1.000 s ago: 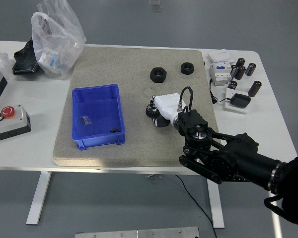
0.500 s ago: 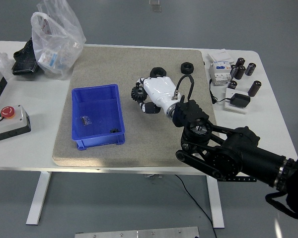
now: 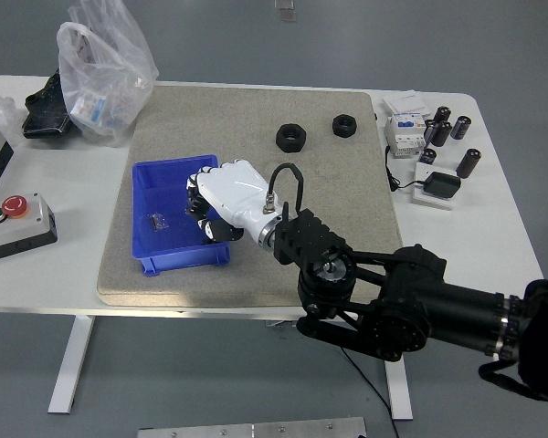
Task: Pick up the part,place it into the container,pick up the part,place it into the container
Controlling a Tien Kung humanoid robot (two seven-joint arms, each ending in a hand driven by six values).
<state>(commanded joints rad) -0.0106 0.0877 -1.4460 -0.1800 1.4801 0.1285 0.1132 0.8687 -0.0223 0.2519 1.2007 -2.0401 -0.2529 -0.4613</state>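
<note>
Over the blue container (image 3: 155,178), the right hand (image 3: 221,201) curls around a part.

container (image 3: 163,182): glossy blue plastic | mat (image 3: 247,114): rough, perhaps felt | bag (image 3: 105,64): clear film

The right arm (image 3: 411,306) enters from the lower right corner and stretches to the left across the table. Its wrist is bent upward, and the white right hand (image 3: 226,201) is turned palm down. The fingers (image 3: 201,196) look curled, perhaps around something small and dark.
</note>
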